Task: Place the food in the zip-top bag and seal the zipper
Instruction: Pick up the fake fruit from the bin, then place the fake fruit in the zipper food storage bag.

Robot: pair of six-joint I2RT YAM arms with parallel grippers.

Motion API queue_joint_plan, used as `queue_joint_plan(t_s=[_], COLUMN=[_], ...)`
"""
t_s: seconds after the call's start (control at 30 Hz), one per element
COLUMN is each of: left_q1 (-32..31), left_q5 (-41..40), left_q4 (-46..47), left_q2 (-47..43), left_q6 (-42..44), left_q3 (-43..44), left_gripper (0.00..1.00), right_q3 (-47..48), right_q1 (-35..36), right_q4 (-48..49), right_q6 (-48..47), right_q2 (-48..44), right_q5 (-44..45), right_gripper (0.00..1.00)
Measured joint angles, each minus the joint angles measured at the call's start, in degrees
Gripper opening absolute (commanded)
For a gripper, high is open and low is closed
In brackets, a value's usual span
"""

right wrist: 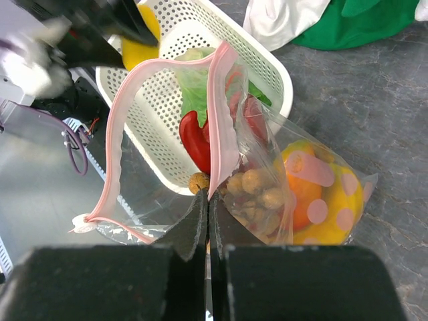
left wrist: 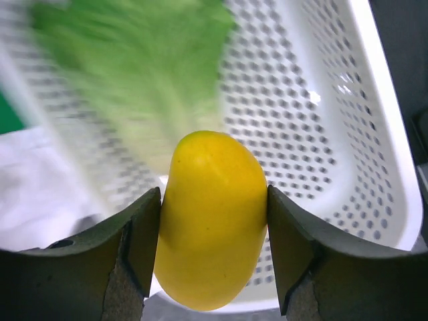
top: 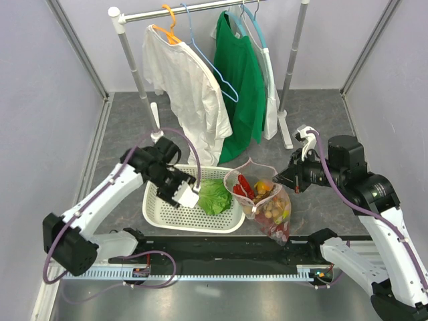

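My left gripper (left wrist: 214,200) is shut on a yellow lemon (left wrist: 210,234), a pad against each side, above the white perforated basket (left wrist: 354,140). Green lettuce (left wrist: 134,80) lies in the basket to the right of it. In the top view that gripper (top: 189,195) hangs over the basket (top: 167,217) just left of the lettuce (top: 214,196). My right gripper (right wrist: 208,200) is shut on the zip-top bag's (right wrist: 267,167) pink zipper (right wrist: 117,127), holding the mouth open. Inside are the red lobster (right wrist: 194,137), brown longan (right wrist: 257,190) and mango (right wrist: 304,194).
A clothes rack (top: 134,67) stands at the back with a white shirt (top: 184,93) and a green shirt (top: 241,87) hanging down behind the basket. Its foot (top: 286,130) rests on the grey floor near my right arm. A cable rail (top: 200,271) runs along the near edge.
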Motion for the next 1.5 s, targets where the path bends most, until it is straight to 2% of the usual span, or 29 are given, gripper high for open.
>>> queue_joint_plan(t_s=[0.13, 0.3, 0.47, 0.6, 0.77, 0.87, 0.9, 0.97, 1.0, 1.07, 1.27, 1.5], left_q1=[-0.02, -1.33, -8.83, -18.14, -22.82, -22.95, -22.95, -23.06, -23.08, -23.17, -23.19, -24.17], left_q5=[9.62, 22.99, 28.09, 27.67, 27.41, 26.34, 26.10, 25.05, 24.46, 23.12, 21.64, 21.77], left_q4=[-1.79, 5.46, 22.32, 31.61, 39.12, 42.60, 43.10, 43.95, 43.93, 43.01, 37.70, 27.26], left_q2=[-1.97, -1.57, 0.63, 3.48, 7.52, 9.86, 10.47, 11.67, 12.04, 12.28, 6.84, 0.96], left_q6=[-9.38, -29.75, -52.24, -60.50, -64.52, -65.48, -65.51, -65.44, -65.33, -64.61, -60.13, -50.31], left_q3=[15.15, 28.04, 30.88, 30.88, 29.62, 27.82, 27.52, 26.49, 26.03, 25.35, 23.08, 23.26], left_gripper=[0.29, 0.25, 0.25, 0.25, 0.26, 0.49, 0.65, 0.77, 0.88, 0.98, 0.99, 0.84], right_q3=[-0.04, -0.15, -0.15, -0.15, -0.13, -0.09, -0.09, -0.07, -0.04, 0.07, 0.13, 0.13], right_q1=[0.00, 0.00, 0.00, 0.00, 0.00, 0.00, 0.00, 0.00, 0.00, 0.00, 0.00, 0.00], right_q4=[0.02, 0.02, 0.02, 0.00, -0.02, -0.13, -0.22, -0.35, -0.42, -0.57, -1.86, -2.10], right_q6=[-0.24, -0.76, -1.07, -1.07, -1.36, -1.33, -1.33, -1.31, -1.31, -1.31, -1.33, -1.53], right_q2=[-0.31, -0.26, -0.26, -0.28, -0.57, -1.09, -1.29, -1.86, -2.19, -2.80, -4.20, -3.91], right_q5=[0.17, -0.11, -0.28, -0.74, -0.96, -1.03, -1.11, -1.20, -1.20, -1.18, -1.16, -1.18], right_gripper=[0.00, 0.00, 0.00, 0.00, 0.00, 0.00, 0.00, 0.00, 0.00, 0.00, 0.00, 0.00])
